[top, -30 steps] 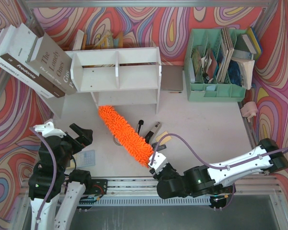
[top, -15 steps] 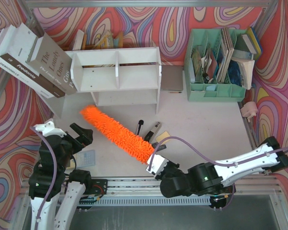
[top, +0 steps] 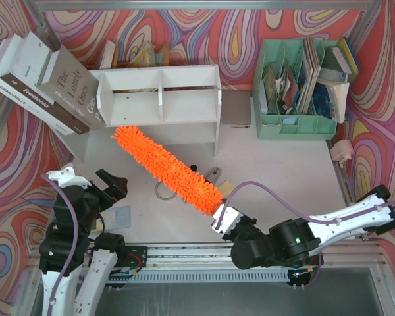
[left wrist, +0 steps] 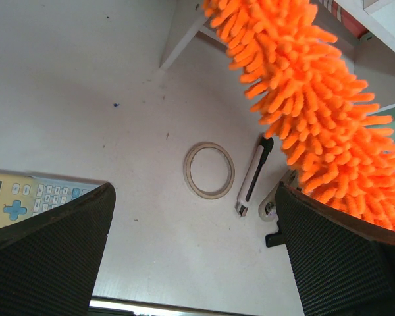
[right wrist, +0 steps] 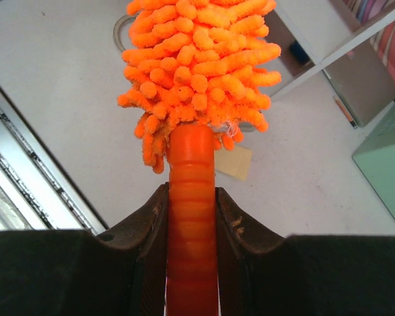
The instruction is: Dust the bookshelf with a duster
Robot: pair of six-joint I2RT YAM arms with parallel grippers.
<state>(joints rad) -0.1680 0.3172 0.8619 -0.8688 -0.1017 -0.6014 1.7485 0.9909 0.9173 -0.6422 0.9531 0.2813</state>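
WHITE TABLE, PATTERNED WALLS: A pale table (top: 283, 178) is seen from above, closed in by cloth (top: 204, 33) printed in red and pink swirls. Just left of the bookshelf (top: 161, 99), large books (top: 46, 82) are stacked at a tilt. In front of it and to the left, the left gripper (top: 112, 186) is held wide apart with nothing between its fingers, and a calculator (left wrist: 26, 197) is seen below it. To the bookshelf's right stands a green organizer (top: 296, 89).

Since a second ago the duster (top: 164, 168) has been swung leftward. Its tip, then at the left end of the bookshelf's lower tier, is now at the bookshelf's front left leg, and its handle has been carried rightward. Its long axis runs diagonally before the bookshelf, with the fluffy tip pointed far-left and the handle near-right. The handle is clamped tight by the right gripper (right wrist: 189, 197). A ring (left wrist: 186, 171) and a pen (left wrist: 253, 176) lie beneath the strands.
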